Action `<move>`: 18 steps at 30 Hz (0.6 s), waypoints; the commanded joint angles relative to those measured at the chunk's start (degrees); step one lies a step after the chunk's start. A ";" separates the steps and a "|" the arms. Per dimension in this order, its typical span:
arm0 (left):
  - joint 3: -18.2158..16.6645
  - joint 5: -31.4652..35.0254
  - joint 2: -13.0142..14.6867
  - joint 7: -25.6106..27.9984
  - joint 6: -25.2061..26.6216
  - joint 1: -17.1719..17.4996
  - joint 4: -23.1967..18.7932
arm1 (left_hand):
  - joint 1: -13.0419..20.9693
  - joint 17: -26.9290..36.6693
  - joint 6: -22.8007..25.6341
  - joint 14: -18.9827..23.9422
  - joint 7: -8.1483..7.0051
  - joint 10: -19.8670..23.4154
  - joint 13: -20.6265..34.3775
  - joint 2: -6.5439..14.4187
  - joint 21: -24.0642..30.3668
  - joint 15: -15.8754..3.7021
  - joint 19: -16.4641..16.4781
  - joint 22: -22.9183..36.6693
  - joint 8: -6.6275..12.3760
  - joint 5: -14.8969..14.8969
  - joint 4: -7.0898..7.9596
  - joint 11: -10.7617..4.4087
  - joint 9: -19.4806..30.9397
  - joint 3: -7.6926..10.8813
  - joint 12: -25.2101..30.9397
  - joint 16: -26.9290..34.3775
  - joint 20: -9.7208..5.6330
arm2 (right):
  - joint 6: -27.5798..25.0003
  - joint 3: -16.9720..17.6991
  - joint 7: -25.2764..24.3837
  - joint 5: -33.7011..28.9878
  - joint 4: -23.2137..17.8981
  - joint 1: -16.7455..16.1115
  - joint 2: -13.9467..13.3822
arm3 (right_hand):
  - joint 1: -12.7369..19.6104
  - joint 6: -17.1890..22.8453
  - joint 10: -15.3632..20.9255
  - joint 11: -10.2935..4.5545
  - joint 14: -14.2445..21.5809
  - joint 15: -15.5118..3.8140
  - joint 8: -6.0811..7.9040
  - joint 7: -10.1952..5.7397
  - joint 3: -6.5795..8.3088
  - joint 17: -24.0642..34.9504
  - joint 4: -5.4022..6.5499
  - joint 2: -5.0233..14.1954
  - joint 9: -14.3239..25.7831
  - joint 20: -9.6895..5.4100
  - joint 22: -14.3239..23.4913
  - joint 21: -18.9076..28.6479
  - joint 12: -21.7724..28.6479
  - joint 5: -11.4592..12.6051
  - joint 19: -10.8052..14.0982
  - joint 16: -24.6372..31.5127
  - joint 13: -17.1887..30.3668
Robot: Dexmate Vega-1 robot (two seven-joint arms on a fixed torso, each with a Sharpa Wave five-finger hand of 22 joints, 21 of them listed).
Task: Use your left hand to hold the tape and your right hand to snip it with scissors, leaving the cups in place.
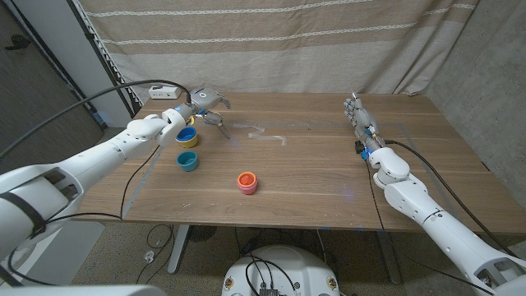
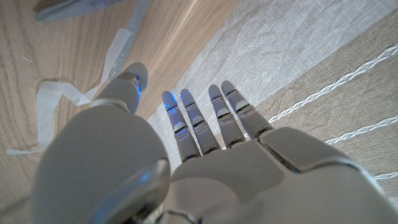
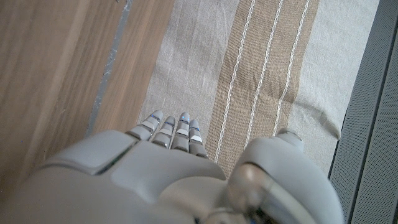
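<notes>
My left hand [image 1: 205, 99] hovers over the table's back left, fingers spread and holding nothing. In the left wrist view its fingers [image 2: 199, 124] reach out straight, with a curled strip of clear tape [image 2: 45, 115] lying on the wood beside the thumb. More clear tape [image 1: 265, 132] lies flat near the table's middle back. A grey bar-like thing [image 2: 71, 7] crosses the wood past the thumb. My right hand [image 1: 359, 116] stands at the back right, fingers straight, empty.
A yellow cup [image 1: 187, 136], a teal cup [image 1: 187, 161] and a red cup [image 1: 247, 182] stand on the table's left half. A striped curtain [image 1: 271, 41] hangs behind the table. A grey line [image 3: 112, 56] runs along the wood beyond my right hand.
</notes>
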 commanded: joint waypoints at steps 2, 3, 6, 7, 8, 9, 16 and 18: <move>1.44 -0.18 -0.80 0.17 0.11 -1.21 2.37 | 0.77 0.15 0.33 0.10 -0.02 0.39 0.19 0.01 0.20 -10.07 0.01 0.19 0.51 0.34 -0.05 0.15 -0.09 -0.26 -0.17 -0.03 -8.64 | 0.11 0.03 -0.16 -0.11 -0.26 -0.05 -0.12 | 0.49 0.37 0.22 -0.17 0.24 -1.91 0.19 0.25 -0.21 0.11 -0.26 0.17 0.10 -1.21 0.32 0.04 0.36 0.32 -0.01 0.12 0.22; 1.56 -0.10 -0.82 0.42 0.03 -1.31 2.58 | 0.78 0.15 0.31 0.11 -0.02 0.39 0.19 0.01 0.20 -10.07 0.01 0.19 0.51 0.34 -0.05 0.15 -0.09 -0.26 -0.17 -0.02 -8.64 | 0.11 0.05 -0.21 -0.09 -0.27 -0.05 -0.08 | 0.49 0.36 0.21 -0.20 0.22 -1.90 0.19 0.27 -0.21 0.11 -0.26 0.17 0.10 -1.25 0.32 0.03 0.35 0.32 0.01 0.12 0.22; 1.84 -0.13 -0.85 0.37 0.11 -1.50 2.96 | 0.77 0.16 0.17 0.16 -0.02 0.39 0.21 0.01 0.20 -10.05 -0.01 0.18 0.49 0.34 -0.02 0.15 -0.12 -0.29 -0.18 -0.01 -8.63 | -0.04 0.10 -0.34 -0.01 -0.33 -0.07 -0.08 | 0.48 0.37 0.23 -0.11 0.24 -1.87 0.19 0.26 -0.22 0.11 -0.26 0.16 0.10 -1.25 0.32 0.01 0.36 0.33 0.02 0.12 0.22; 1.85 -0.33 -0.86 0.26 0.12 -1.50 3.03 | 0.78 0.15 0.19 0.13 -0.02 0.38 0.21 0.00 0.21 -10.05 -0.01 0.18 0.51 0.34 -0.02 0.15 -0.13 -0.30 -0.19 -0.03 -8.63 | -0.04 0.08 -0.23 -0.03 -0.28 -0.05 -0.13 | 0.48 0.35 0.26 -0.10 0.23 -1.87 0.18 0.30 -0.23 0.11 -0.26 0.16 0.10 -1.23 0.32 0.00 0.37 0.32 0.01 0.12 0.22; 1.91 -0.36 -0.83 0.14 0.21 -1.53 3.04 | 0.80 0.14 0.23 0.11 -0.03 0.37 0.22 -0.01 0.21 -10.05 -0.02 0.18 0.56 0.36 -0.03 0.15 -0.14 -0.32 -0.20 -0.05 -8.63 | -0.19 0.08 -0.31 -0.02 -0.34 -0.06 -0.16 | 0.47 0.33 0.25 -0.12 0.24 -1.87 0.17 0.31 -0.24 0.11 -0.26 0.15 0.10 -1.23 0.33 0.00 0.37 0.32 0.02 0.12 0.22; 1.99 -0.31 -0.83 0.24 0.24 -1.57 3.11 | 0.81 0.13 0.27 0.10 -0.03 0.39 0.22 -0.01 0.21 -10.05 -0.02 0.18 0.59 0.37 -0.03 0.14 -0.14 -0.33 -0.19 -0.05 -8.63 | -0.19 0.03 -0.29 -0.15 -0.31 -0.03 -0.23 | 0.46 0.35 0.27 -0.12 0.23 -1.87 0.18 0.30 -0.25 0.11 -0.25 0.15 0.10 -1.22 0.33 -0.01 0.38 0.32 0.01 0.12 0.22; 2.35 -0.63 -0.79 -0.38 0.23 -1.77 3.21 | 0.84 0.12 0.23 0.07 -0.03 0.49 0.24 0.00 0.21 -10.05 -0.03 0.18 0.62 0.40 -0.02 0.15 -0.18 -0.37 -0.15 -0.06 -8.63 | -0.30 0.00 -0.07 0.01 0.02 0.27 -0.14 | 0.38 0.35 0.25 -0.23 0.16 -1.92 0.17 0.29 -0.30 0.11 -0.24 0.11 0.10 -1.17 0.33 -0.07 0.36 0.32 0.00 0.09 0.22; 2.46 -0.56 -0.78 -0.44 0.33 -1.81 3.21 | 0.87 0.12 0.18 0.06 -0.03 0.48 0.25 0.01 0.21 -10.06 -0.05 0.18 0.62 0.41 -0.03 0.15 -0.19 -0.37 -0.16 -0.06 -8.62 | -0.21 -0.03 0.05 -0.04 0.13 0.34 -0.16 | 0.37 0.34 0.23 -0.31 0.17 -1.93 0.16 0.28 -0.31 0.11 -0.23 0.11 0.10 -1.16 0.33 -0.09 0.36 0.32 0.00 0.10 0.22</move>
